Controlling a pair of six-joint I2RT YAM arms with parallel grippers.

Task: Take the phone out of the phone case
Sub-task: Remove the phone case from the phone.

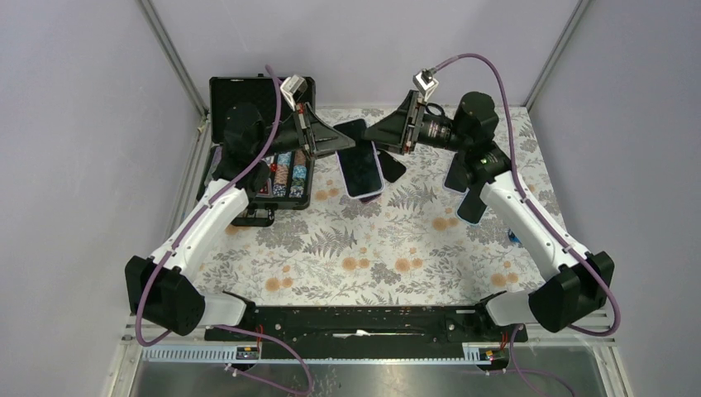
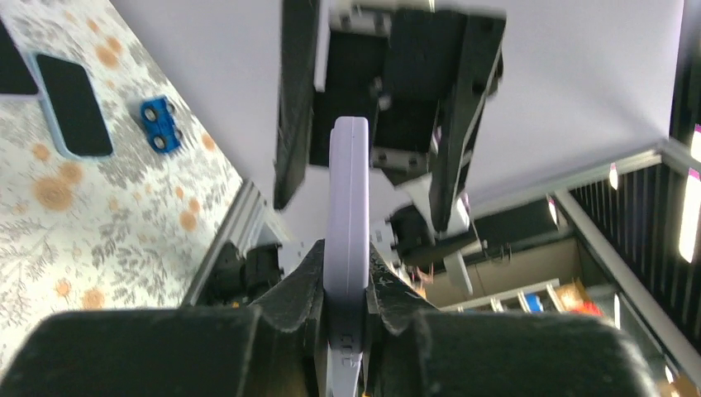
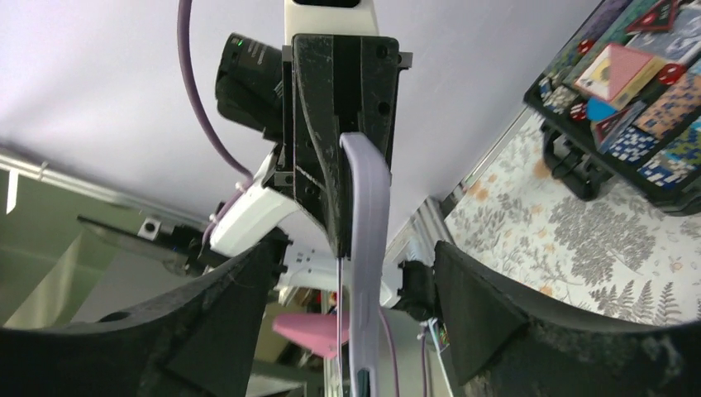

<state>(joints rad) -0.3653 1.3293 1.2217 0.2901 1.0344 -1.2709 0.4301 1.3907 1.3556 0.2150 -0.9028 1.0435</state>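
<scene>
- The phone case (image 2: 348, 198) shows only its lavender edge in both wrist views. Its lower end runs off the bottom edge, and whether the phone sits inside cannot be told there.
- The right gripper (image 2: 364, 215) is blurred in the left wrist view and cut off at the top.
- A dark phone (image 1: 460, 179) on the bench (image 1: 372, 248) lies partly under the right arm.
- A small blue object (image 1: 512, 238) beside that arm is mostly hidden.
</scene>
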